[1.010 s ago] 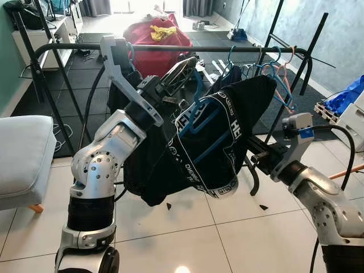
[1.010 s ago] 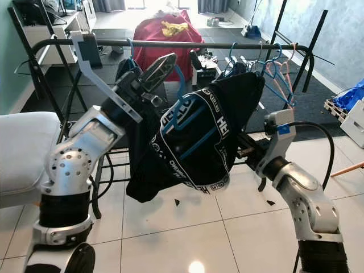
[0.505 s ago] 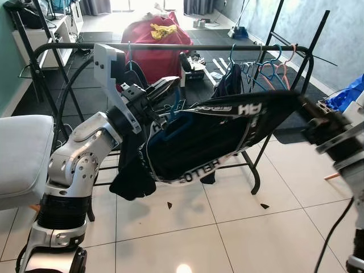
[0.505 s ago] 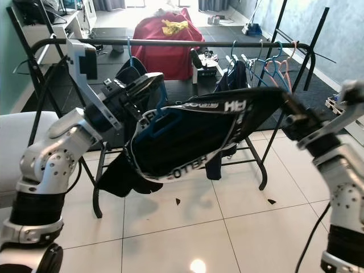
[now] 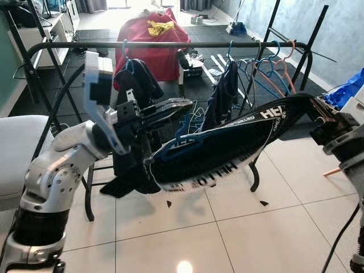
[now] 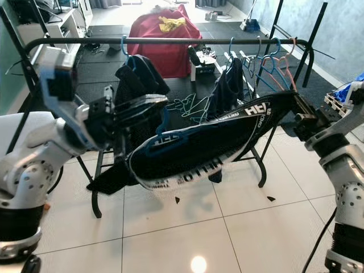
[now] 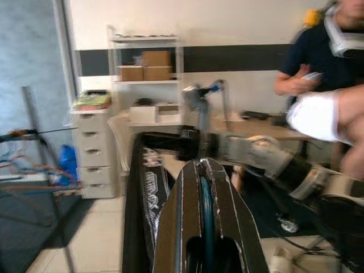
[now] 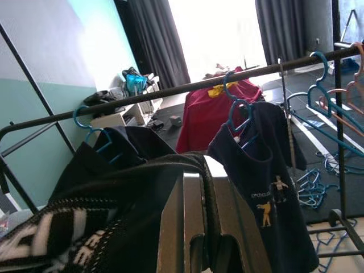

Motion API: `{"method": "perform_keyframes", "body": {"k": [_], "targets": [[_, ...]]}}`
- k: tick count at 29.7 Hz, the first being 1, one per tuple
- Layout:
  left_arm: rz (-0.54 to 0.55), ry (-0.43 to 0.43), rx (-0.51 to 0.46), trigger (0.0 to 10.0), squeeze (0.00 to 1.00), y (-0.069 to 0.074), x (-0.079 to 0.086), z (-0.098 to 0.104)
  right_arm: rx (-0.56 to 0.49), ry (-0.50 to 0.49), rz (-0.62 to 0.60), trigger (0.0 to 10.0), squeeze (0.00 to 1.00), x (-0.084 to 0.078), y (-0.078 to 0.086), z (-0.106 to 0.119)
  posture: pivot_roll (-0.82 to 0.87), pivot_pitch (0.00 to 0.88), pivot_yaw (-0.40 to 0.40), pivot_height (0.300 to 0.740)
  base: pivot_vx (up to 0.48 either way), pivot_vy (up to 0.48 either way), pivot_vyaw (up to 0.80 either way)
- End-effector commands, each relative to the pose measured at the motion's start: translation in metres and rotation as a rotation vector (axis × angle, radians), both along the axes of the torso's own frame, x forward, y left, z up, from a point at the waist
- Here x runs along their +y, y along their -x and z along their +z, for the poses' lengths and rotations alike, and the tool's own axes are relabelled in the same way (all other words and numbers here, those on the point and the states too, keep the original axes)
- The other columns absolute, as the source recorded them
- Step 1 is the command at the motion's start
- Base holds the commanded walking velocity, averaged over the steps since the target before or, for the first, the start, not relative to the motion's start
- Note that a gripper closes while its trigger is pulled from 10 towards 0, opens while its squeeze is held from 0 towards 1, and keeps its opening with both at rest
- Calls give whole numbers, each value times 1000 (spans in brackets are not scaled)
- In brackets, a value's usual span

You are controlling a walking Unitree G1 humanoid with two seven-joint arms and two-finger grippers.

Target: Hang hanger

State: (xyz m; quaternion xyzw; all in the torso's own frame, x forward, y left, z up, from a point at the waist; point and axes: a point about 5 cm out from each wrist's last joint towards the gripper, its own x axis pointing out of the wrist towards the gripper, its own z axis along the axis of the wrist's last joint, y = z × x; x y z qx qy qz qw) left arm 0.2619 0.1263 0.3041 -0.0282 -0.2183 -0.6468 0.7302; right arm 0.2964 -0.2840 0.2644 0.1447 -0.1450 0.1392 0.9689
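**Occluded, cropped and blurred regions**

The blue plastic hanger (image 5: 183, 136) is mostly covered by the black garment with white lettering (image 6: 199, 151); its hook runs between the left gripper (image 5: 170, 108) fingers and cannot be traced. The right gripper (image 5: 316, 111) tips are buried in the garment's hem. At the lower left of the head views, the left arm is cropped. In the left wrist view, the person in a dark top (image 7: 324, 51) is blurred and cropped at the upper right.
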Motion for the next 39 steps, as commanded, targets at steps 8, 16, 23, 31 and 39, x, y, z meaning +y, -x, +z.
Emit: {"method": "perform_keyframes", "body": {"k": [8, 16, 23, 31, 39], "targets": [[-84, -85, -32, 10000, 0, 10, 7, -2, 19, 7, -80, 0, 0, -14, 0, 2, -73, 74, -41, 740, 0, 0, 0], [230, 34, -59, 10000, 0, -26, 27, 11, 46, 10, -90, 0, 0, -16, 1, -5, -75, 79, -38, 740, 0, 0, 0], [376, 63, -67, 10000, 0, -37, 52, 14, 55, 9, -108, 0, 0, -19, 2, -6, -78, 84, -40, 740, 0, 0, 0], [394, 87, -93, 10000, 0, -39, 65, 21, 66, 8, -110, 0, 0, -17, 2, -10, -78, 84, -40, 740, 0, 0, 0], [379, 56, -99, 10000, 0, -37, 76, 18, 60, 13, -131, 0, 0, -24, 4, -5, -80, 89, -41, 740, 0, 0, 0]]}}
